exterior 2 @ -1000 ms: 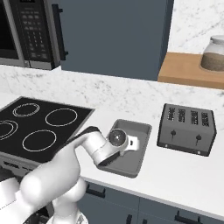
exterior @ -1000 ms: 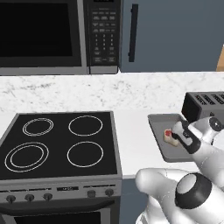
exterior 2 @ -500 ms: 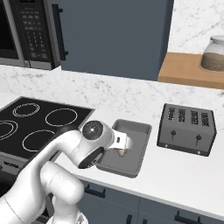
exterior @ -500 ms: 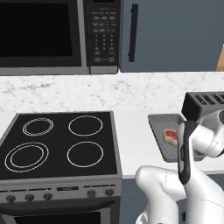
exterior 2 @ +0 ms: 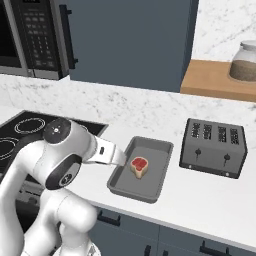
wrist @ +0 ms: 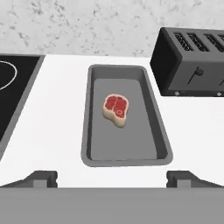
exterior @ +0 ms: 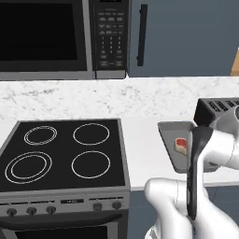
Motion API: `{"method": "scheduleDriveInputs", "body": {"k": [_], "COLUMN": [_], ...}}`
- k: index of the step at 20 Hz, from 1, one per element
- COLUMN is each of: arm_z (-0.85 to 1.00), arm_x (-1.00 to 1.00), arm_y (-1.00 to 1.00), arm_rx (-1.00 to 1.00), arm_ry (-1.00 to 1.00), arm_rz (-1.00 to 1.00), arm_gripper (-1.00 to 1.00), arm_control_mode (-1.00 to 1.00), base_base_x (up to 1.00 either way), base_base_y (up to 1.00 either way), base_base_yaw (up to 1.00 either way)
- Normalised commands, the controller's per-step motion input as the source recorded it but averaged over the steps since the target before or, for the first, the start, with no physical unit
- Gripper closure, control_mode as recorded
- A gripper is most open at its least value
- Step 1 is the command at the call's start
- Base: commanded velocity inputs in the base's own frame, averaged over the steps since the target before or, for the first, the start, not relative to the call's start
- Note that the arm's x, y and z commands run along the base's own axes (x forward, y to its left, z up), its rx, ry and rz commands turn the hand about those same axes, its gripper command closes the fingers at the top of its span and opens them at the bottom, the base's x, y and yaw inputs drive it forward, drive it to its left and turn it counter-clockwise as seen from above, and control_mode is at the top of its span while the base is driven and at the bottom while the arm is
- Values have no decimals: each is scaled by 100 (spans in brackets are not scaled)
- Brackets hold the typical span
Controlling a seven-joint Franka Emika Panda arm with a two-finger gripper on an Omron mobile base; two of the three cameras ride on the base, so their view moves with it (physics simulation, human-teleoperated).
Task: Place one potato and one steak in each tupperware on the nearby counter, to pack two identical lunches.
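A grey rectangular tupperware [wrist: 124,151] [exterior 2: 125,187] [exterior: 170,140] sits on the white counter [exterior 2: 200,200] between the stove and the toaster. One raw red steak [wrist: 116,109] [exterior 2: 139,166] [exterior: 181,144] lies loose near its middle. My gripper [wrist: 113,178] is open, hanging above the container's near end and clear of the steak, with nothing between its fingertips [wrist: 43,177]. In the right base view my hand [exterior 2: 107,155] reaches the tupperware's left rim. No potato is in view.
A black toaster [exterior 2: 212,147] [wrist: 192,61] stands just right of the tupperware. The black stove [exterior: 65,154] is to its left. A microwave [exterior: 56,37] hangs above the stove. A wooden shelf [exterior 2: 215,80] with a jar [exterior 2: 245,62] is at the back right.
My hand has drawn back from over the tupperware toward its near left side, and the arm has risen. The steak now lies uncovered in the container. The jaws stay wide.
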Motion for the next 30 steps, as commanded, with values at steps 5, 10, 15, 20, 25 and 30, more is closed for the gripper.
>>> {"method": "scheduleDriveInputs", "body": {"k": [5, 10, 15, 20, 25, 30], "arm_z": [74, 46, 0, 0, 0, 0], "arm_x": [-58, -45, -58, -20, 0, 0], "arm_y": [18, 24, 25, 0, 0, 0], "arm_rx": [17, 24, 2, 0, 0, 0], "arm_ry": [9, -1, -33, -10, 0, 0], "arm_rz": [0, 1, 0, 0, 0, 0], "arm_gripper": [-100, -100, -100, -100, -100, -100], "arm_control_mode": [-100, -100, -100, 100, 100, 100], "base_base_x": [0, 0, 0, -80, -100, -100], "base_base_y": [0, 0, 0, 0, -26, -76], "base_base_yaw": [0, 0, 0, 0, 0, 0]}}
